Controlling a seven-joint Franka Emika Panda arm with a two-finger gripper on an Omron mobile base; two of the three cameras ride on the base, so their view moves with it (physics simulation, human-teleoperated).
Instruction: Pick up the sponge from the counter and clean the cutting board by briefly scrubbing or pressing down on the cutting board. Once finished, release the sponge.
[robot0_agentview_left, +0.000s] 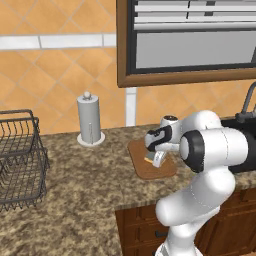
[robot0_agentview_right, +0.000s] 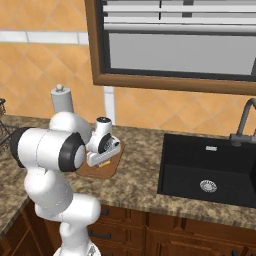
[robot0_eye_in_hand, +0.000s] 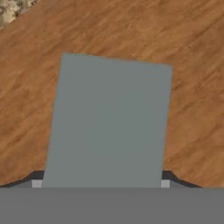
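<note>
Down on the flat brown wooden cutting board (robot0_agentview_left: 150, 167) with rounded corners, resting on the speckled brown-and-beige granite table (robot0_agentview_left: 80, 185). Tool (robot0_agentview_left: 156, 159) closed on the small rectangular sponge (robot0_eye_in_hand: 107, 122), grey-green top over yellow base, fingertips (robot0_eye_in_hand: 36, 177) flanking it at 6 o'clock in the hand view. Sponge near the board's middle, table edge at 11 o'clock. Best pressed straight down with short strokes inside the board's rim, grip held firm, then opened to release.
</note>
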